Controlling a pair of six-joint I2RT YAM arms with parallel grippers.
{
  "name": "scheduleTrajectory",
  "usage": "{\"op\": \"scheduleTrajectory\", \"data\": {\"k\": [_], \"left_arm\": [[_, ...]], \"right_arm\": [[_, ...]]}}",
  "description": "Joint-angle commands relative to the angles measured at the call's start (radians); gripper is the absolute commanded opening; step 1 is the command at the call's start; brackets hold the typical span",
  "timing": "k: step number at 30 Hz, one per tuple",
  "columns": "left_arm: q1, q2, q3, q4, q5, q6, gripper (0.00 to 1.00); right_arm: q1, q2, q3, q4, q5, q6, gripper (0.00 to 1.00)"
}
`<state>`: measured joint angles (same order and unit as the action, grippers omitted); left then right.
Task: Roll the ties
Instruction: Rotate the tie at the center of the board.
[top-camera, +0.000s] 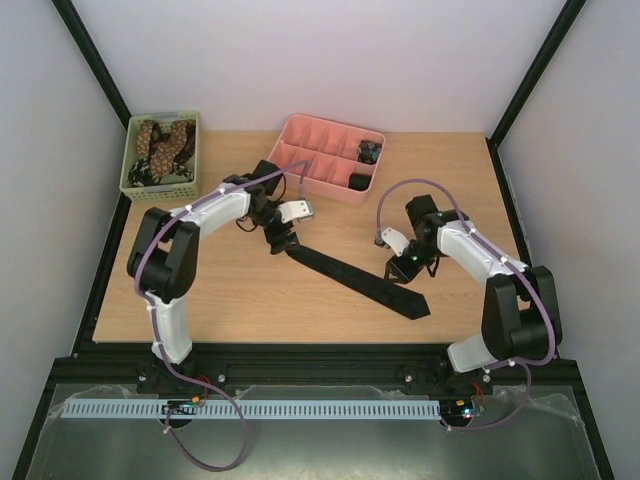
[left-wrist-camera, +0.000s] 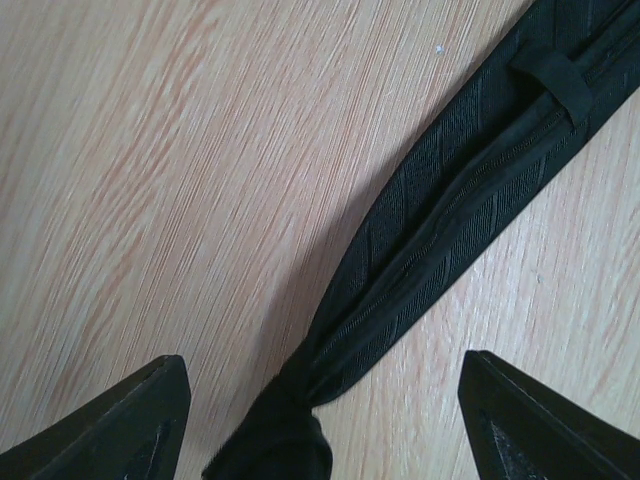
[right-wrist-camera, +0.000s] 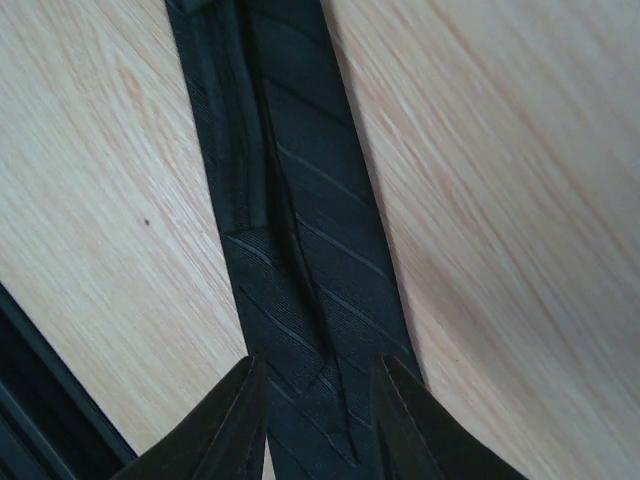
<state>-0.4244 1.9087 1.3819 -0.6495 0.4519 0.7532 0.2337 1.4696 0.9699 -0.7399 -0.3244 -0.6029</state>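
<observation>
On the pale wooden table (top-camera: 200, 300) a black tie (top-camera: 350, 275) lies diagonally. The right gripper (top-camera: 402, 268) sits over its wide near-right part, fingers narrowly apart, grip unclear. The left gripper (top-camera: 280, 243), spread wide, straddles the bunched narrow end. Beyond stand a pink tray (top-camera: 330, 190), a green basket (top-camera: 160, 188) and white walls (top-camera: 300, 60).

gripper (right-wrist-camera: 320, 365) astride black striped tie (right-wrist-camera: 290, 180) on wooden table (right-wrist-camera: 500, 200)

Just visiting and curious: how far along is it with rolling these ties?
Done: two dark rolled ties sit in the pink tray. In hand: a black tie lies unrolled under the left gripper and right gripper. Remaining: that one, plus brown spotted ties in the green basket.
</observation>
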Motion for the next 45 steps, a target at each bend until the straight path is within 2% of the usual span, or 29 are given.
{"op": "scheduleTrajectory", "data": {"k": [1,5,10,14,18,22,25,27,31,36,41,44,45], "left_arm": [[-0.023,0.074,0.065,-0.065,0.004,0.042,0.77],[-0.024,0.145,0.092,-0.086,-0.003,0.058,0.77],[-0.024,0.203,0.135,-0.254,0.08,0.132,0.66],[-0.033,0.166,0.07,-0.321,0.159,0.161,0.6],[-0.079,0.11,-0.034,-0.338,0.203,0.15,0.58],[-0.122,0.035,-0.121,-0.23,0.214,0.05,0.55],[-0.112,-0.017,-0.155,-0.064,0.155,-0.073,0.55],[-0.094,-0.064,-0.17,0.019,0.109,-0.119,0.61],[-0.074,-0.179,-0.208,0.07,0.075,-0.086,0.74],[-0.08,-0.375,-0.389,0.148,0.058,0.062,0.8],[-0.103,-0.489,-0.516,0.224,0.06,0.082,0.86],[-0.12,-0.548,-0.559,0.273,0.065,0.077,0.88],[-0.122,-0.57,-0.574,0.293,0.065,0.075,0.89]], "right_arm": [[0.009,0.034,-0.061,0.056,0.055,0.085,0.31],[0.009,0.064,-0.117,0.102,0.107,0.07,0.31],[0.009,0.069,-0.183,0.14,0.182,0.031,0.29],[-0.004,0.054,-0.252,0.18,0.297,-0.034,0.23],[-0.07,0.031,-0.292,0.236,0.388,-0.138,0.22],[-0.158,0.088,-0.226,0.249,0.411,-0.205,0.21],[-0.177,0.116,-0.156,0.2,0.388,-0.22,0.21],[-0.178,0.102,-0.122,0.162,0.359,-0.224,0.24],[-0.18,0.035,-0.063,0.095,0.316,-0.24,0.34],[-0.18,-0.04,0.03,0.046,0.244,-0.223,0.48],[-0.178,-0.054,0.179,-0.019,0.055,-0.073,0.78],[-0.178,-0.074,0.244,0.027,-0.093,0.052,0.92],[-0.178,-0.08,0.26,0.05,-0.143,0.097,1.0]]}}
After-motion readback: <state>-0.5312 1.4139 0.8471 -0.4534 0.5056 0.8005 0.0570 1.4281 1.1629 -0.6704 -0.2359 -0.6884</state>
